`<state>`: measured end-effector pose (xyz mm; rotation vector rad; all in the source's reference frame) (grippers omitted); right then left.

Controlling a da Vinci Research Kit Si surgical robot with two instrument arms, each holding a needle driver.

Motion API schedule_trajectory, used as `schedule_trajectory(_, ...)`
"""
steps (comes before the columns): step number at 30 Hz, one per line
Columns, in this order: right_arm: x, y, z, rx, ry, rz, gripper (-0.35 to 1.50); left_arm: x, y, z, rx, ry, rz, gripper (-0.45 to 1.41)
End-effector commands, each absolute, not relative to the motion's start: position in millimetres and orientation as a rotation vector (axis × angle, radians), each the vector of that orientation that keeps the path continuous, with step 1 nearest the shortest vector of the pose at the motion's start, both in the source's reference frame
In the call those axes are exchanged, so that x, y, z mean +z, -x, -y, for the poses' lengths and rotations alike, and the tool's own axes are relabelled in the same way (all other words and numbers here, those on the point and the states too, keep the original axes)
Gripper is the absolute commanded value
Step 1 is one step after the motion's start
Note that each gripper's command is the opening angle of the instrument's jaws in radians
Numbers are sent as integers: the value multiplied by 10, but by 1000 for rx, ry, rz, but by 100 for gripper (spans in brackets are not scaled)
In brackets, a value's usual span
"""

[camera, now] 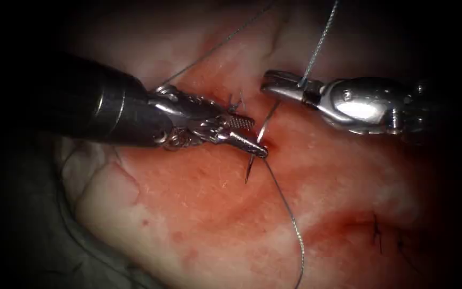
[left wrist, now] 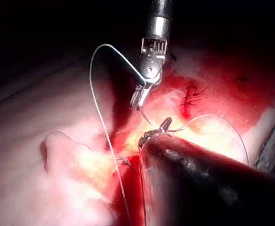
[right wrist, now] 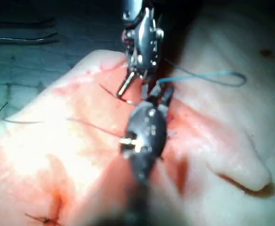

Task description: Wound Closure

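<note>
On the left, the left tool [camera: 241,134] has its jaws parted, the ribbed upper one lifted off the lower; the needle [camera: 256,144] crosses at the lower jaw's tip, so we cannot say it is gripped. The needle stands just ahead of those jaws, its point [camera: 247,179] out on the near side below them, its upper curve rising toward the right tool, its middle in the open above the tissue [camera: 274,143]. We judge it stiff, thin and slippery: best clamped on the body, off the point. The thread [camera: 290,214] trails away from below the jaws, limp and light. Further right, the right tool [camera: 287,88] is clenched on the needle's upper end, with thread running up from its jaws.
</note>
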<state>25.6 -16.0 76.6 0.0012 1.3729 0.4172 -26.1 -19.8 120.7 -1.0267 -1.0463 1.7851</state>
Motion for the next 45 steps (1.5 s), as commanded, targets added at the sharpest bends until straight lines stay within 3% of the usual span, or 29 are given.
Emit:
schedule_trajectory(1, 768, -266, 167, 409, -2, -1377, -35, 1212, 265, 201, 1785, 1032, 1049, 76)
schedule_trajectory(3, 767, -268, 167, 404, 1, -1381, -35, 1212, 264, 201, 1787, 1034, 1053, 73)
schedule_trajectory(7, 765, -268, 168, 402, -3, -1388, -35, 1213, 258, 199, 1791, 1037, 1061, 22)
schedule_trajectory(8, 765, -268, 169, 399, -5, -1390, -35, 1214, 256, 197, 1793, 1038, 1064, -3)
schedule_trajectory(9, 764, -268, 169, 399, -6, -1394, -35, 1215, 254, 196, 1794, 1039, 1066, -13)
schedule_trajectory(10, 764, -268, 169, 395, -10, -1398, -35, 1217, 252, 194, 1794, 1044, 1070, -45)
schedule_trajectory(15, 761, -268, 164, 391, -21, -1409, -33, 1220, 246, 188, 1782, 1057, 1078, -45)
schedule_trajectory(16, 760, -268, 164, 397, -8, -1407, -1, 1220, 245, 186, 1777, 1064, 1083, -45)
schedule_trajectory(22, 758, -273, 166, 435, 4, -1397, 86, 1219, 243, 181, 1743, 1106, 1079, -45)
schedule_trajectory(26, 759, -273, 165, 470, 13, -1386, 103, 1217, 242, 177, 1717, 1135, 1075, -45)
schedule_trajectory(30, 760, -274, 167, 482, 29, -1387, 103, 1216, 242, 177, 1711, 1140, 1075, -45)
schedule_trajectory(37, 766, -283, 173, 481, 41, -1386, 83, 1213, 244, 178, 1702, 1148, 1075, -45)
schedule_trajectory(39, 769, -286, 176, 479, 46, -1384, 67, 1212, 244, 177, 1700, 1147, 1072, -45)
schedule_trajectory(40, 770, -286, 177, 478, 46, -1384, 41, 1210, 244, 177, 1699, 1147, 1073, -45)
schedule_trajectory(41, 770, -285, 177, 477, 46, -1385, 26, 1210, 244, 177, 1699, 1147, 1074, -45)
schedule_trajectory(42, 769, -281, 176, 478, 44, -1388, -5, 1210, 243, 178, 1699, 1147, 1077, -45)
schedule_trajectory(45, 766, -277, 173, 484, 45, -1396, -6, 1210, 243, 178, 1699, 1148, 1078, -45)
